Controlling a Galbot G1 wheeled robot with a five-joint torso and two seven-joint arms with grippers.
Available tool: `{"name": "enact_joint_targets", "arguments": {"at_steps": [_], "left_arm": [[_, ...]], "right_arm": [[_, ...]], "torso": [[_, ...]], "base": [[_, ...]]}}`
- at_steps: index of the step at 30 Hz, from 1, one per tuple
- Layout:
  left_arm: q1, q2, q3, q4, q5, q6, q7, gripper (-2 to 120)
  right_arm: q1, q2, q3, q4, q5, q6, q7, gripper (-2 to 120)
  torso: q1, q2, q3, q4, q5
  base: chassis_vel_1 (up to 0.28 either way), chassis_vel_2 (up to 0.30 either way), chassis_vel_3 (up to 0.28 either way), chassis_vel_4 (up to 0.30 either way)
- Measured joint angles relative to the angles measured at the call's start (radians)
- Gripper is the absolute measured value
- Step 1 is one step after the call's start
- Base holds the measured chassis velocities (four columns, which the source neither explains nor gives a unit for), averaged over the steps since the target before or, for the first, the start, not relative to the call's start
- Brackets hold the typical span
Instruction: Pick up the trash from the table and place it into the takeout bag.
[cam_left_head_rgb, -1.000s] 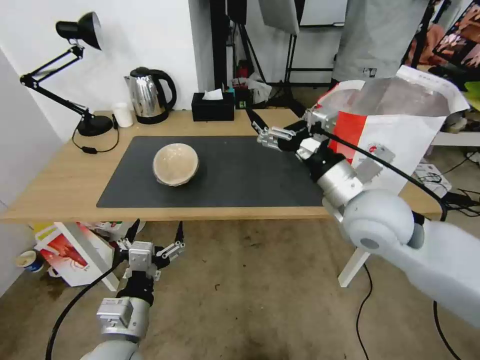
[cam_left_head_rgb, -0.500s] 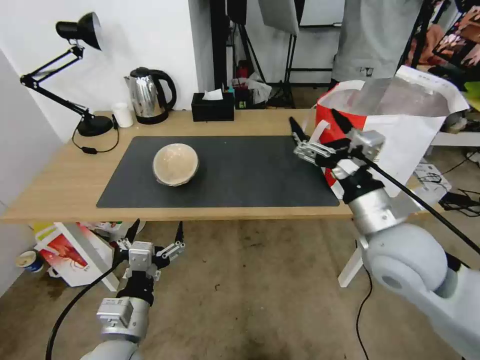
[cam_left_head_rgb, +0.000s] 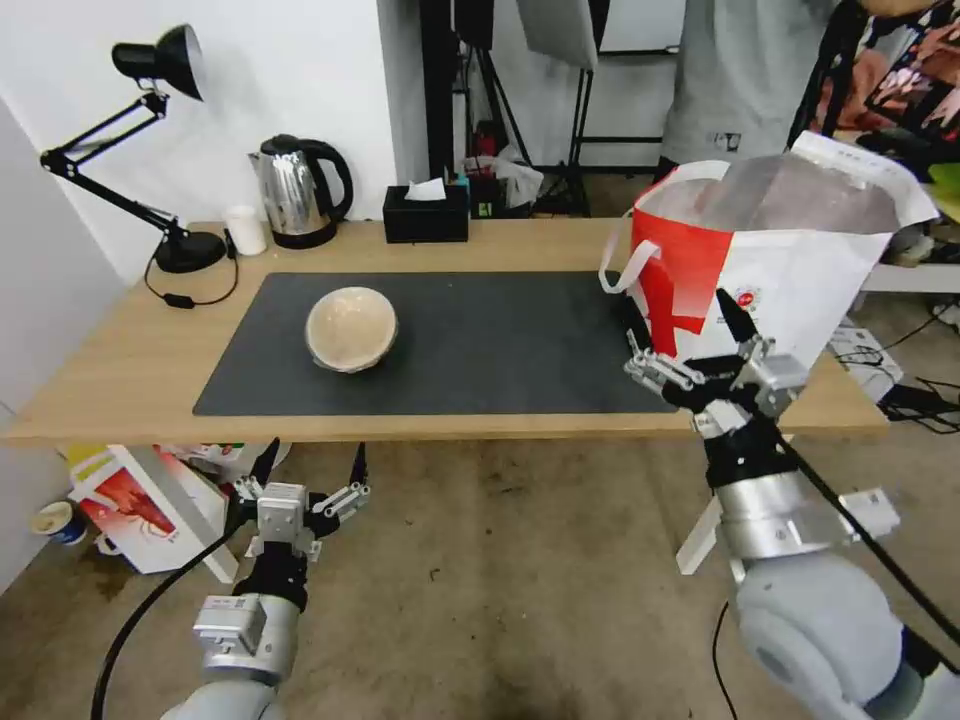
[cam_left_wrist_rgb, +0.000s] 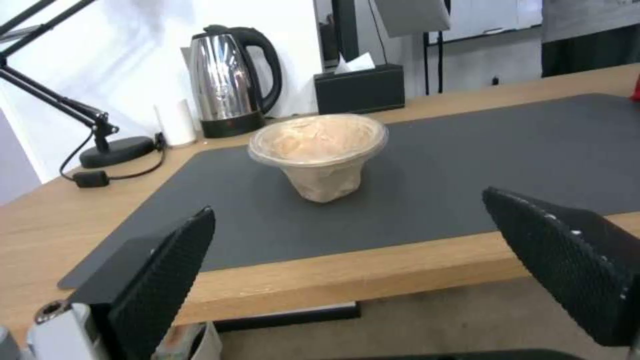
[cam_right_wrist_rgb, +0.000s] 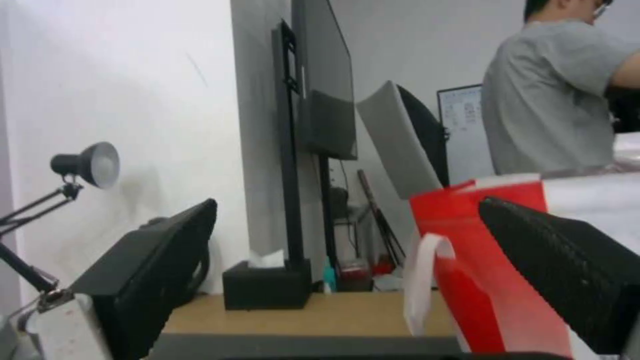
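The right tool (cam_left_head_rgb: 690, 340) hangs at the near edge of the surface (cam_left_head_rgb: 120, 360), jaws spread wide and empty, with the takeout bag (cam_left_head_rgb: 800, 280) standing just beyond it and slightly to its right; from the right wrist view the bag's red panel and white loop handle (cam_right_wrist_rgb: 423, 280) sit close ahead between the black fingertips (cam_right_wrist_rgb: 567, 270). The left tool (cam_left_head_rgb: 305, 480) waits low, in front of the surface's near edge, also fully open and holding nothing. Straight ahead of it, on the dark grey mat (cam_left_head_rgb: 480, 350), rests the shallow tan bowl (cam_left_head_rgb: 351, 327), upright, well apart from both tools; the left wrist view frames that bowl (cam_left_wrist_rgb: 317, 152) between its open fingers (cam_left_wrist_rgb: 163, 280). With this one bowl the only trash I can see on the mat, the work looks well along, and the step in hand appears to be the gap between deliveries, the bowl not yet approached. The next move, by my judgement, calls for a tool to reach forward to the bowl and close on its thin rim gently enough not to crush or tip it. The kettle (cam_left_head_rgb: 297, 190) and black tissue box (cam_left_head_rgb: 426, 213) lie farther back, clear of that path.
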Motion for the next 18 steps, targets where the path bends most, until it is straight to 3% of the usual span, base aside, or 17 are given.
{"name": "enact_joint_targets", "arguments": {"at_steps": [12, 18], "left_arm": [[0.0, 0.0, 0.0, 0.0, 0.0, 0.0, 0.0, 100], [0.0, 0.0, 0.0, 0.0, 0.0, 0.0, 0.0, 100]], "right_arm": [[-0.149, 0.02, -0.061, 0.003, -0.133, 0.071, 0.071, 100], [-0.203, 0.082, -0.113, -0.031, -0.243, 0.151, 0.099, 100]], "torso": [[0.0, 0.0, 0.0, 0.0, 0.0], [0.0, 0.0, 0.0, 0.0, 0.0001]], "base": [[0.0, 0.0, 0.0, 0.0], [0.0, 0.0, 0.0, 0.0]]}}
